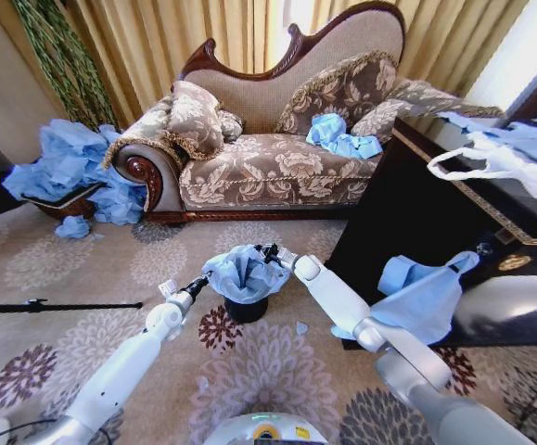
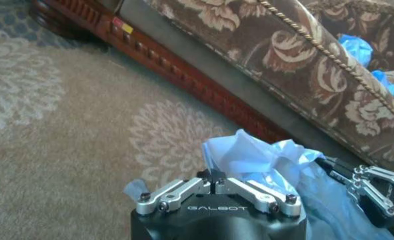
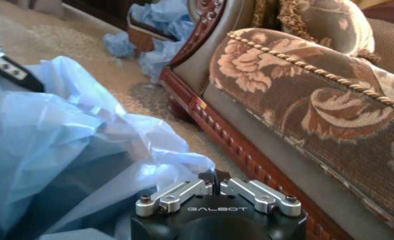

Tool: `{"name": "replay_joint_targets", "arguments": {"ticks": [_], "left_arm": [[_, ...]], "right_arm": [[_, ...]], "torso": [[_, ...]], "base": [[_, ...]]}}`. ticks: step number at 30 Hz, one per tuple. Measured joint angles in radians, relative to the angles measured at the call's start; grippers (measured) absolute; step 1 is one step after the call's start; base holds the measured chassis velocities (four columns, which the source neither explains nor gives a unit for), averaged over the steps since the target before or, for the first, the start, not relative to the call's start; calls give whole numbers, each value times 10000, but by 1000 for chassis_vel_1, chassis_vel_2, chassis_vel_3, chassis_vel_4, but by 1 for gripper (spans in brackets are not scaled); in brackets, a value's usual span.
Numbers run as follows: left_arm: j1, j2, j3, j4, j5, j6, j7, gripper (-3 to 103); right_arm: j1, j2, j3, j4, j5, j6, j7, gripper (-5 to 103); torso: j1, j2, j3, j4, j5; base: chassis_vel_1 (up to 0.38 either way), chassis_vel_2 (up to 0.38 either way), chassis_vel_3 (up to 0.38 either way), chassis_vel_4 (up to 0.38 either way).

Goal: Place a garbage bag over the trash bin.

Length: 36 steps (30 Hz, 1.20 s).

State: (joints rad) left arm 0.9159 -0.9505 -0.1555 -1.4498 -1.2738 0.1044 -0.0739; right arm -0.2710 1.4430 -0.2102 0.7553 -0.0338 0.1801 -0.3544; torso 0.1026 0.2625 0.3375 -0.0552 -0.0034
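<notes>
- bin [image 1: 246, 309] sits on the carpet in front of the sofa [image 1: 277, 158], bag [image 1: 243, 273] bunched over its top
- left gripper [image 1: 197, 285] pinching the bag's left edge
- right gripper [image 1: 270, 253] pinching the far-right rim

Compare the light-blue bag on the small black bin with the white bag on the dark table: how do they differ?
The garbage bag is light blue; the white bag is white. The garbage bag sits bunched on the trash bin on the carpet; the white bag lies crumpled on the table. The left gripper and right gripper are at the garbage bag; nothing touches the white bag. Both are thin, crumpled plastic.
</notes>
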Motion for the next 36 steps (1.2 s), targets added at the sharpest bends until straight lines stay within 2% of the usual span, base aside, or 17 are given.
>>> {"name": "replay_joint_targets", "arguments": {"ticks": [18, 21, 26, 28, 33, 36], "left_arm": [[-369, -708, 214, 1163, 21, 99, -232, 0], [-369, -848, 293, 1409, 173, 112, -188, 0], [-357, -1041, 298, 1584, 295, 116, -164, 0], [-327, -1146, 303, 1645, 383, 118, -159, 0], [-334, -1147, 244, 1562, 374, 121, -162, 0], [-403, -920, 153, 1325, 206, 133, -185, 0]], "right_arm": [[135, 729, 794, -1957, -353, 184, 23, 0], [293, 928, 1146, -2525, -245, 345, -410, 0], [325, 1125, 1388, -2720, -87, 460, -532, 0], [330, 1276, 1508, -2855, -68, 461, -543, 0], [330, 1328, 1586, -2916, -80, 456, -538, 0], [391, 1247, 1575, -2933, -97, 343, -541, 0]], "torso": [[0, 0, 1, -2, 0], [0, 0, 0, -2, -1], [0, 0, 0, -6, -2], [0, 0, 0, 0, -2], [0, 0, 0, 2, -1], [0, 0, 0, 0, 0]], "base": [[0, 0, 0, 0], [0, 0, 0, 0], [0, 0, 0, 0], [0, 0, 0, 0], [0, 0, 0, 0], [0, 0, 0, 0]]}}
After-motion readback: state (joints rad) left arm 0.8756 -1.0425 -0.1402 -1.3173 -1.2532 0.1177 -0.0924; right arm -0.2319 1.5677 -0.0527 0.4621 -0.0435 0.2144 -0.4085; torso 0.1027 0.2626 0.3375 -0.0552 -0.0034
